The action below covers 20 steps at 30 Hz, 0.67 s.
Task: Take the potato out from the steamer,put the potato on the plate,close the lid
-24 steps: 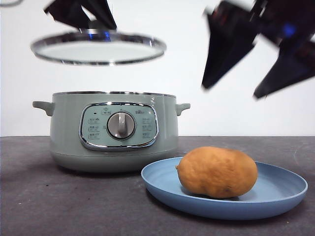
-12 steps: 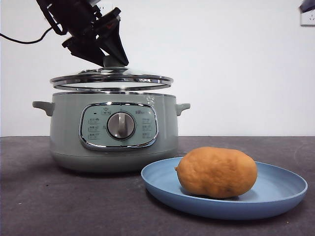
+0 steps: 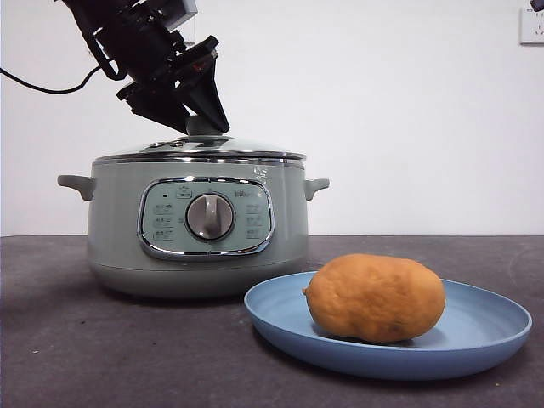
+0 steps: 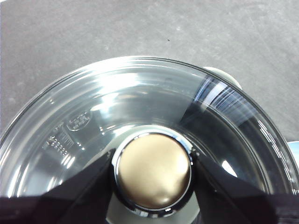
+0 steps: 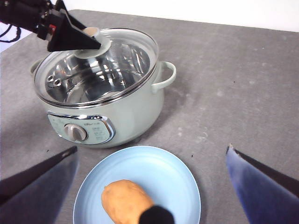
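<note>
- The lid [image 3: 200,150] sits on the steamer [image 3: 197,228], its chrome rim flush along the pot's rim all the way across in the front view.
- The left gripper [image 3: 197,119] comes down from about 11 o'clock in the front view, dark and angled, and its jaws are clamped on the pale knob [image 4: 153,170] at the lid's centre.
- In the left wrist view, the two black jaws press on either side of the knob, at 9 o'clock and 3 o'clock of it, with the glass dome of the lid [image 4: 140,107] spreading out around them.
- The right wrist view agrees: the left gripper [image 5: 96,44] has the knob pinched, the lid [image 5: 96,65] covers the steamer [image 5: 105,100], and the shiny steel inside shows through the glass.
- The potato [image 3: 375,297] lies on its side on the plate [image 3: 484,340], resting left of the plate's centre in the front view.
- In the front view, the plate stands just in front of the steamer, at about 4 o'clock of it, close beside the pot's base.
- From the right wrist view, the potato [image 5: 124,200] lies on the blue plate [image 5: 168,177], and the plate sits near the steamer's dial panel.
- The right gripper [image 5: 152,186] hangs high above the plate, jaws spread wide and holding nothing.
- A dark grey table [image 3: 85,348] carries everything.
</note>
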Tool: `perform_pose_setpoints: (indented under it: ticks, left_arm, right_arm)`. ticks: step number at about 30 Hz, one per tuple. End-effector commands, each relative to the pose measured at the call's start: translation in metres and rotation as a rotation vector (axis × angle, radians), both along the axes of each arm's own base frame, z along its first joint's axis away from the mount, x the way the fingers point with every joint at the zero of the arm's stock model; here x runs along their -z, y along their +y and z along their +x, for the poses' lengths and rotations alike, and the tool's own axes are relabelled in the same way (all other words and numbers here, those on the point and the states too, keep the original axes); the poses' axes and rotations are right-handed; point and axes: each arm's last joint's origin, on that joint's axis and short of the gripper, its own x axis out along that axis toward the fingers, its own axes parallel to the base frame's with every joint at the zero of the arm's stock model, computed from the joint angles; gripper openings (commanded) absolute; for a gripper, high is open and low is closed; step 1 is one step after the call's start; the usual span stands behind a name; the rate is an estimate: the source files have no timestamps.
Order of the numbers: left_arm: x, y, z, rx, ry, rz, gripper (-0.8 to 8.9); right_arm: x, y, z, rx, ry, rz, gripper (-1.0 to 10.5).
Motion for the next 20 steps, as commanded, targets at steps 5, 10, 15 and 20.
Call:
perform_pose_setpoints:
  ticks: [5, 10, 15, 20]
  left_arm:
    - [0.0030, -0.0001, -0.0012, -0.016, 0.026, 0.041, -0.09]
    - [0.0029, 0.0000, -0.0013, -0.015, 0.027, 0.040, -0.09]
    - [0.0023, 0.0001, -0.0015, -0.015, 0.024, 0.039, -0.09]
    - [0.0018, 0.0008, -0.0017, -0.023, 0.022, 0.044, -0.09]
  right_arm:
    - [-0.0011, -0.0003, 0.0000, 0.006, -0.007, 0.004, 6.0]
    - [-0.0001, -0.0005, -0.0002, 0.006, 0.001, -0.002, 6.0]
    - [0.0005, -0.0004, -0.0001, 0.006, 0.007, -0.007, 6.0]
    - [0.0014, -0.0007, -0.0004, 0.006, 0.014, -0.013, 6.0]
